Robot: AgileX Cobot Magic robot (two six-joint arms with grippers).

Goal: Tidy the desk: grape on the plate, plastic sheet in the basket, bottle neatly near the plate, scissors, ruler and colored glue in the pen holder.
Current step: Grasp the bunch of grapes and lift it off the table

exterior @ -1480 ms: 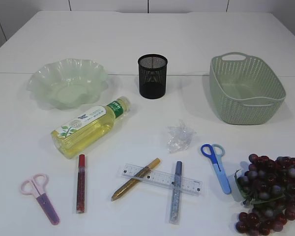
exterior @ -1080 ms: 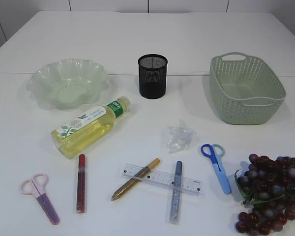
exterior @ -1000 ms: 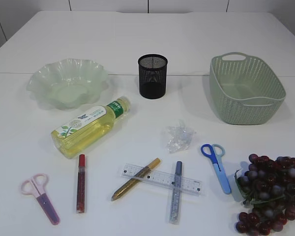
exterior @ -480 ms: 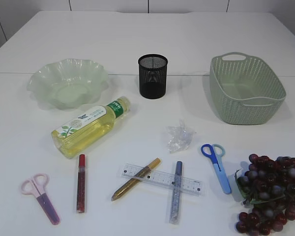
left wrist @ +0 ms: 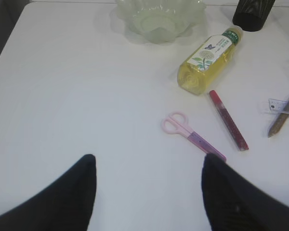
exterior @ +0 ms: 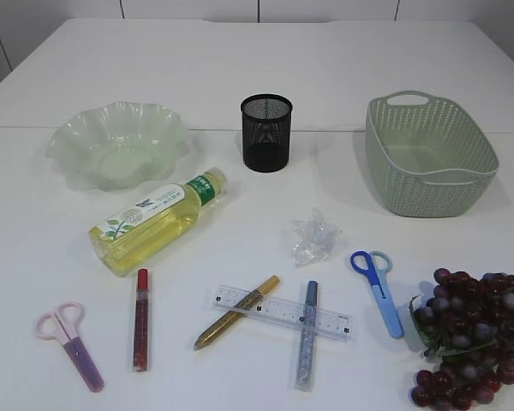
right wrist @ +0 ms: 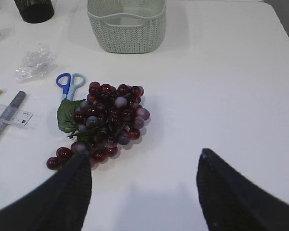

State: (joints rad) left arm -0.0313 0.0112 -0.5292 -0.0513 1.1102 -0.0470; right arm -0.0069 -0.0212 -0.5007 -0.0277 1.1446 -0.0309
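Observation:
A dark red grape bunch (exterior: 471,334) (right wrist: 103,120) lies at the front right. The pale green plate (exterior: 118,144) (left wrist: 159,19) is at the back left, with the yellow bottle (exterior: 154,221) (left wrist: 207,57) on its side in front of it. The crumpled plastic sheet (exterior: 313,238) (right wrist: 33,62) lies mid-table. Pink scissors (exterior: 68,342) (left wrist: 190,135), blue scissors (exterior: 377,287) (right wrist: 70,84), a clear ruler (exterior: 283,312), and red (exterior: 140,318), gold (exterior: 236,311) and grey (exterior: 306,334) glue pens lie along the front. Both grippers, left (left wrist: 147,161) and right (right wrist: 144,156), hover open and empty, unseen in the exterior view.
The black mesh pen holder (exterior: 265,133) stands at the back centre. The green woven basket (exterior: 428,154) (right wrist: 126,24) sits at the back right. The table's left edge (left wrist: 5,38) shows in the left wrist view.

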